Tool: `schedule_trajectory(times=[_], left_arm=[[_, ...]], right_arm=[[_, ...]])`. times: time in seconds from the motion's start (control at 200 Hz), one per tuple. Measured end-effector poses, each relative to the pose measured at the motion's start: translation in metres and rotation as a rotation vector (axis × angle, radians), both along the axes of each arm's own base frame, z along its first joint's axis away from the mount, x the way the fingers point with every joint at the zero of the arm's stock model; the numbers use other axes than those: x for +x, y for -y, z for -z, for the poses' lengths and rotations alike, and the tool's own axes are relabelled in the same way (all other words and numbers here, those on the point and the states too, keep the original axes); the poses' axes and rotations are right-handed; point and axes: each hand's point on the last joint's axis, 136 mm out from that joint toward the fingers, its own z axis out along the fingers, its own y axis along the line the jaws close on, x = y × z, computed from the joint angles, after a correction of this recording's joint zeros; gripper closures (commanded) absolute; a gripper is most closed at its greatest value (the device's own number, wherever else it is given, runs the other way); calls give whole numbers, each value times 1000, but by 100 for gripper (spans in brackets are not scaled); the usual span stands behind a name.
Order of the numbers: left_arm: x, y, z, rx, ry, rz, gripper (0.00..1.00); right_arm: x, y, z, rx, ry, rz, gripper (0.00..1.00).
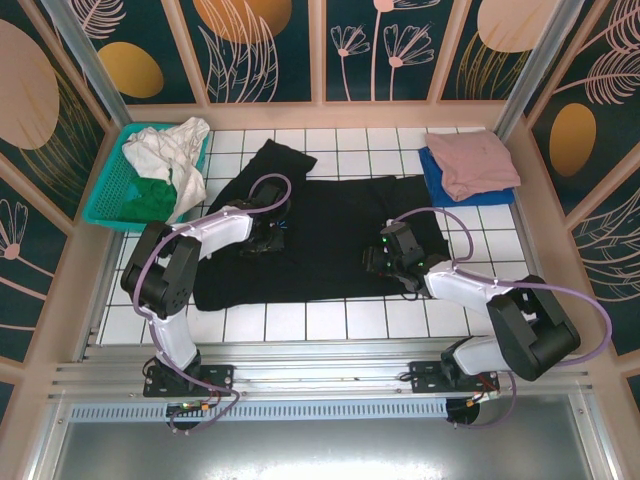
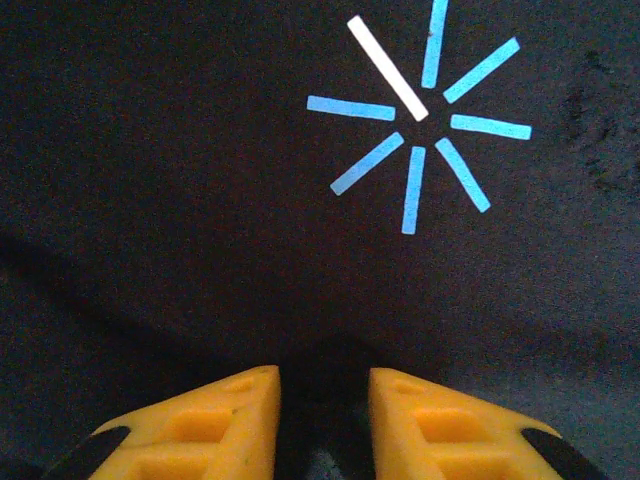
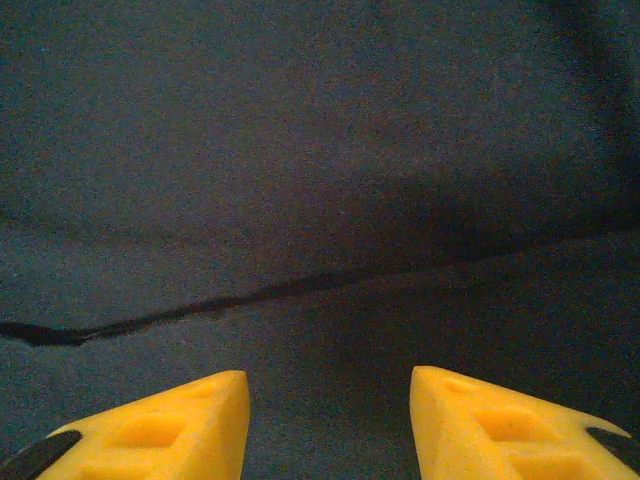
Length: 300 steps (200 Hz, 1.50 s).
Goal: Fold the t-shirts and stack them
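Logging black t-shirt [image 1: 325,235], long axis left-to-right beneath both arms, we find left gripper [image 2: 325,378] closing on its cloth, right gripper [image 3: 328,378] parted.

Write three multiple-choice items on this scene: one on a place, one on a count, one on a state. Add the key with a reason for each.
1. Where does the pink t-shirt lie?
A. At the far right corner of the table, on the blue t-shirt
B. At the near left corner
C. At the table's centre

2. How many white bars has the starburst mark on the black t-shirt?
A. None
B. One
C. Three

3. How do the jaws of the right end effector stand?
A. Pressed together
B. Clamped on pink cloth
C. Apart

Key:
1 A, the top view shows it folded on the blue one at the far right.
2 B, a single white bar sits among blue ones.
3 C, the wrist view shows a wide gap between its yellow fingers over black cloth.
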Motion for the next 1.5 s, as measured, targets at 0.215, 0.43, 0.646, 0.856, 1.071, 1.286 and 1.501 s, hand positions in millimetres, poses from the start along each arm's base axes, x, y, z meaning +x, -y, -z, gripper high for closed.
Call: schedule_trajectory(times=[0.215, 0.43, 0.646, 0.856, 1.071, 1.286, 1.501], left_arm=[[-2, -1, -8, -3, 8, 5, 85], [-3, -2, -10, 4, 3, 17, 98], [8, 2, -26, 7, 32, 24, 100], [39, 16, -59, 2, 117, 90, 100], [73, 37, -55, 23, 141, 194, 51], [81, 43, -29, 48, 103, 243, 22], [77, 22, -60, 76, 196, 130, 1]], right_arm=[[0, 0, 2, -1, -2, -1, 54], [6, 7, 2, 4, -3, 25, 54], [7, 7, 2, 6, -1, 27, 54], [8, 7, 3, 3, 3, 23, 54], [10, 6, 3, -2, 1, 16, 54], [13, 4, -1, -5, 13, 9, 54], [12, 18, 5, -42, -3, 50, 54]])
